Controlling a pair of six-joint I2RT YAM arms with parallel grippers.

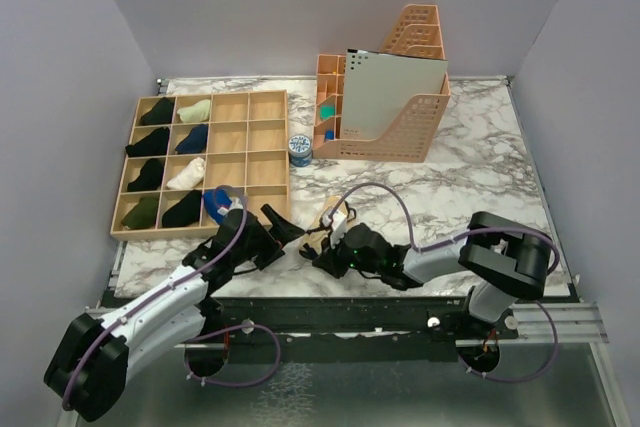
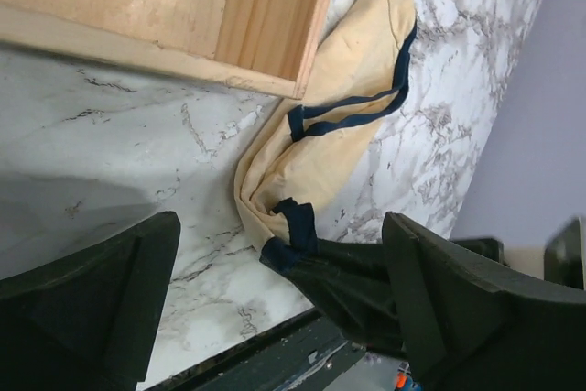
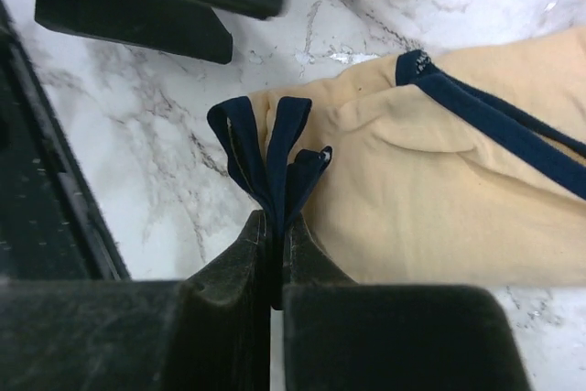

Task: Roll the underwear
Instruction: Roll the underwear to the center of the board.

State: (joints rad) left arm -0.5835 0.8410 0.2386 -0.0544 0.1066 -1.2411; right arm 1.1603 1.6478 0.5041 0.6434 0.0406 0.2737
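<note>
Underwear (image 3: 439,190), yellow with navy trim, lies on the marble desk (image 2: 110,116) just beside the corner of the wooden tray (image 2: 265,6). Our right tool (image 3: 275,226) pinches only the bunched navy hem; our left tool (image 2: 275,295) hangs spread, empty. We judge that thin pinch could slip, or drag the cloth unrolled. The left wrist view shows the garment's length; the right wrist view, the grip.

The top camera looks down from the near edge over the whole tabletop (image 1: 480,177). Both wrist cameras sit close above it, sharing the yellow underwear (image 2: 348,89).
</note>
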